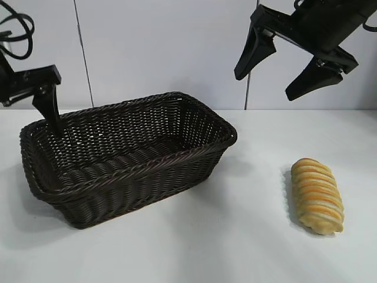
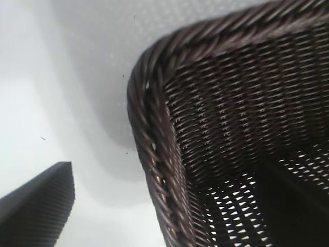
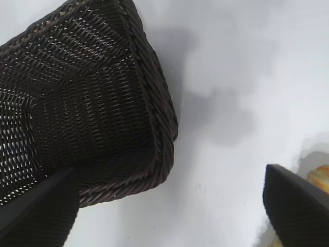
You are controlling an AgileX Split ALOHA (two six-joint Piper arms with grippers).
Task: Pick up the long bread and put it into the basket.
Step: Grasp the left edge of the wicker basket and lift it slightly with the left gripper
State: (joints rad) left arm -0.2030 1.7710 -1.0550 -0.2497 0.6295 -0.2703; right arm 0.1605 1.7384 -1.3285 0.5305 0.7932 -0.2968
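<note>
The long bread (image 1: 317, 194), a ridged golden-tan loaf, lies on the white table at the front right; only a sliver of the bread (image 3: 320, 174) shows past one finger in the right wrist view. The dark wicker basket (image 1: 147, 106) stands at the left and holds nothing. My right gripper (image 1: 265, 85) hangs open high above the table, behind the bread and to the basket's right, with the basket's right end and bare table between its fingers (image 3: 295, 206). My left gripper (image 1: 50, 109) is open at the basket's far left corner, one finger (image 2: 38, 206) outside the rim (image 2: 149, 134).
The white table (image 1: 235, 236) runs to a pale wall behind. A hand's width of bare table lies between the basket's right end (image 3: 159, 154) and the bread. Black cables loop above the left arm (image 1: 17, 35).
</note>
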